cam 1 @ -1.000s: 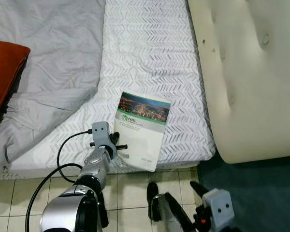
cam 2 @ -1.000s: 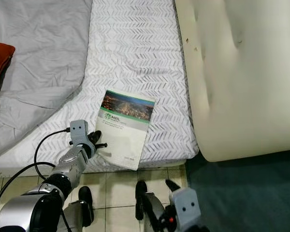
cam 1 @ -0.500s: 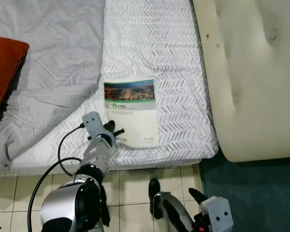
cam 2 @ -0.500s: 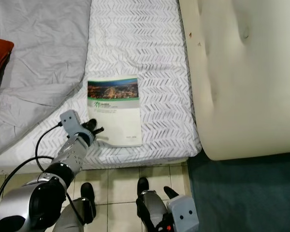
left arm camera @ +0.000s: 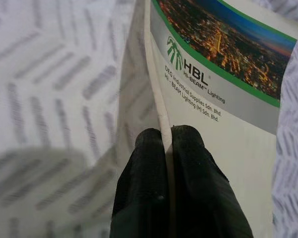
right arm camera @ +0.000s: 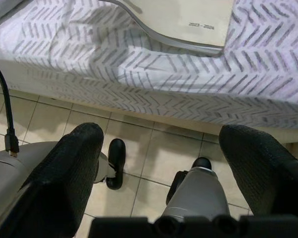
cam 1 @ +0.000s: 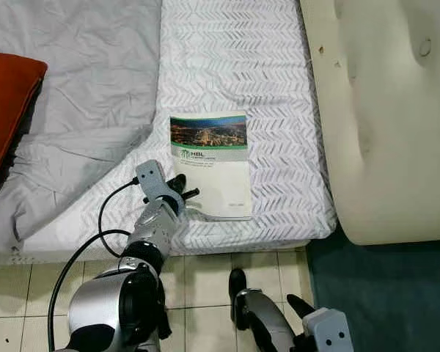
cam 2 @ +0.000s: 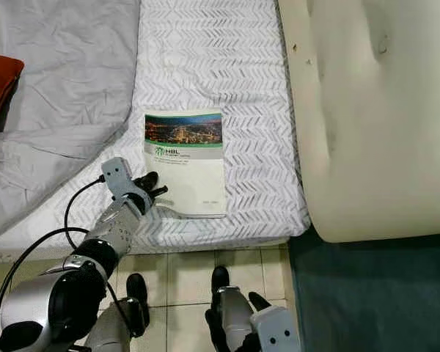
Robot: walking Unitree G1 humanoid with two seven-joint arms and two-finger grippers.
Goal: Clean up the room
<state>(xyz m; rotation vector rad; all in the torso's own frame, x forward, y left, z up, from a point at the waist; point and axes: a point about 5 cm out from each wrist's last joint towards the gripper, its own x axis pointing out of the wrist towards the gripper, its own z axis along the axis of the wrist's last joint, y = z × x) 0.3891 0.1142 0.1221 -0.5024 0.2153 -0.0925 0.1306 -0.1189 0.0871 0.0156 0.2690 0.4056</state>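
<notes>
Left gripper (cam 1: 183,196) sits at the lower centre-left of the left eye view, fingers pressed together on the near left corner of a booklet (cam 1: 214,163). In the left wrist view the two black fingertips (left arm camera: 150,148) pinch the booklet's thin white edge between them, cover side to one side and the patterned sheet to the other.

The booklet lies on a white chevron-patterned mattress (cam 1: 279,103), a little below the frame's centre. Cover faces up: a night city photo across the top, a green band under it, the letters "HBL" and small print lines below. Its left edge is lifted slightly off the sheet where the gripper holds it; the rest lies flat.

A grey blanket (cam 1: 81,88) covers the upper left of the frame, rumpled, with its edge just beside the booklet's left side. An orange-red cushion (cam 1: 7,103) shows at the far left edge. A cream tufted headboard (cam 1: 389,125) fills the upper right, touching the mattress side.

Right gripper (right arm camera: 174,163) hangs low at the bottom of the frame above a beige tiled floor (cam 1: 205,279), fingers wide apart, holding nothing. Dark teal carpet (cam 1: 396,293) occupies the lower right corner.
</notes>
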